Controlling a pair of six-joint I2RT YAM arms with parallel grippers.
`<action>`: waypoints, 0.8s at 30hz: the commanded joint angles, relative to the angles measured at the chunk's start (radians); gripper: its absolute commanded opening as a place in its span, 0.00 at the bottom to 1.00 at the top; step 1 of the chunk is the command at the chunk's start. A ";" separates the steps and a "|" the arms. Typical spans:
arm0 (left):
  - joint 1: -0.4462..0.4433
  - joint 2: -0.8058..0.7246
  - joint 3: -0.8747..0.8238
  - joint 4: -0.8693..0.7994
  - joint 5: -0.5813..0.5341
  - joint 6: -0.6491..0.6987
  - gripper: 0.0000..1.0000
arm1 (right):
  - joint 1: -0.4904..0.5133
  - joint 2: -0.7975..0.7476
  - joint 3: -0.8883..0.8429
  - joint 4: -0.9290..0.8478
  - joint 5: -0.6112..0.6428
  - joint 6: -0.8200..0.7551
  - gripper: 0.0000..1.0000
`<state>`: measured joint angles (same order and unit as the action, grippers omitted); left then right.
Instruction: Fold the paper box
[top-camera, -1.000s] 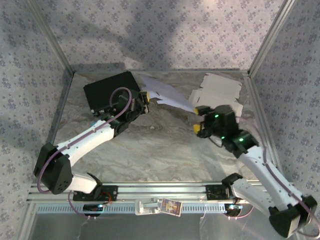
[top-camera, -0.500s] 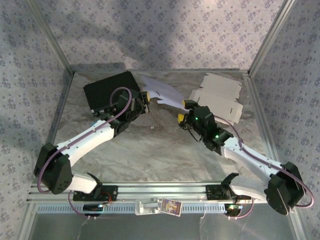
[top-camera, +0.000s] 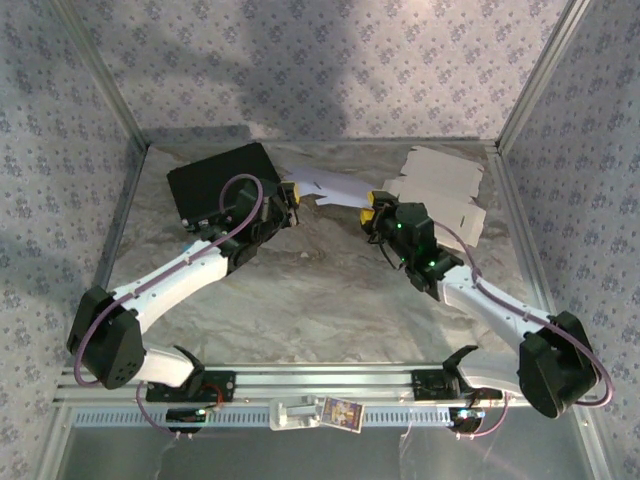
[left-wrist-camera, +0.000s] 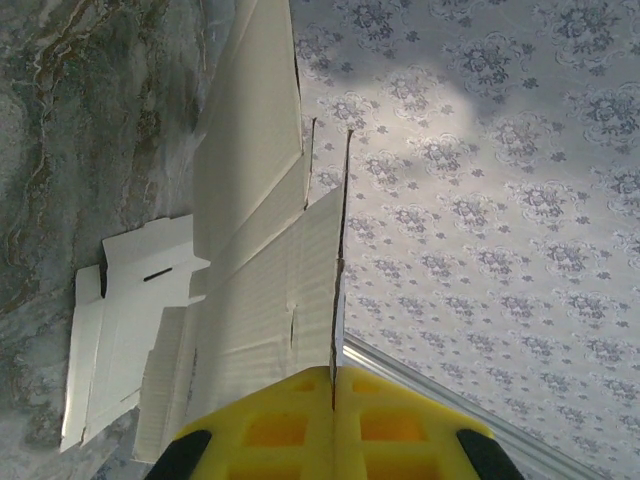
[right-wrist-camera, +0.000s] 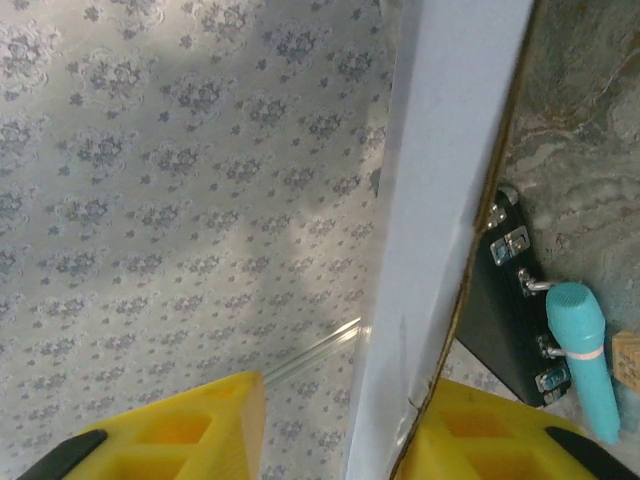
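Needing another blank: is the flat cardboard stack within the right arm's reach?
Probably yes: the stack lies just beside the right gripper, nothing between, though its jaws straddle the paper sheet.

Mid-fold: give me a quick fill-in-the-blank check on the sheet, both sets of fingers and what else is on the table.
1. The left gripper has its fingers ___ on one end of the lifted paper sheet.
2. In the right wrist view, the sheet passes ___ the right gripper's two yellow fingers, with a gap at one of them.
3. The black case lies in the far ___ corner of the table.
4. The spare flat blanks lie beyond the ___ arm.

Missing words: shut; between; left; right
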<state>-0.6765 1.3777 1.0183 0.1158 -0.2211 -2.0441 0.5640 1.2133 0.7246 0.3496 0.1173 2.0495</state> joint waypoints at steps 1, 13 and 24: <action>-0.010 -0.037 0.003 0.011 0.008 -0.008 0.00 | -0.010 0.033 0.028 0.045 -0.035 -0.011 0.33; -0.015 -0.042 -0.011 0.018 0.002 -0.010 0.00 | -0.015 0.031 0.061 0.031 -0.048 -0.022 0.21; -0.014 -0.043 -0.017 0.018 0.003 -0.009 0.00 | -0.034 0.005 0.087 -0.020 -0.060 -0.060 0.09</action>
<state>-0.6872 1.3705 1.0107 0.1165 -0.2173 -2.0441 0.5419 1.2472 0.7635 0.3523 0.0586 2.0178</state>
